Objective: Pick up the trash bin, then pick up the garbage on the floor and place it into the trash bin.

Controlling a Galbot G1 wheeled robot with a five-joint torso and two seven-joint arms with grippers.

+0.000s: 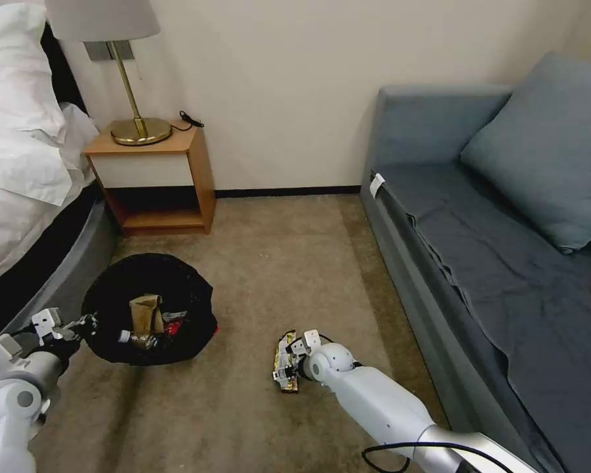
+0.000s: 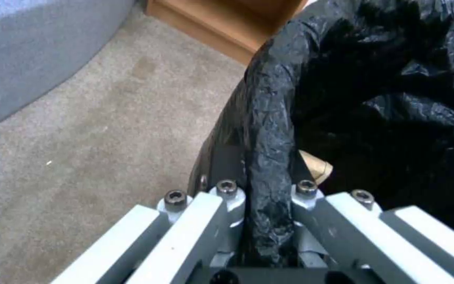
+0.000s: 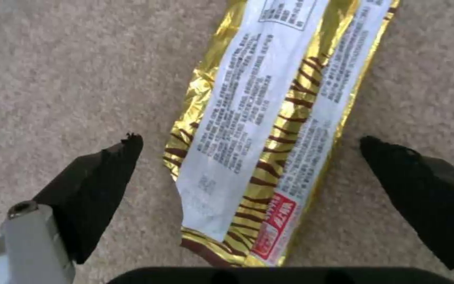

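Observation:
The trash bin (image 1: 150,309), lined with a crinkly black bag, is at the lower left over the carpet. My left gripper (image 1: 85,323) is shut on its rim (image 2: 269,165). Inside lie a crumpled brown paper bag (image 1: 144,313), a clear bottle (image 1: 134,338) and a red-white wrapper (image 1: 175,323). The long gold bar wrapper (image 1: 284,361) lies flat on the carpet. My right gripper (image 3: 248,142) hangs open right over it, one black fingertip (image 3: 108,165) on each side of the wrapper (image 3: 269,130), not touching it.
A wooden nightstand (image 1: 157,180) with a brass lamp (image 1: 134,98) stands against the far wall. The bed (image 1: 26,171) runs along the left and a grey-blue sofa (image 1: 499,249) along the right. Open carpet (image 1: 276,263) lies between them.

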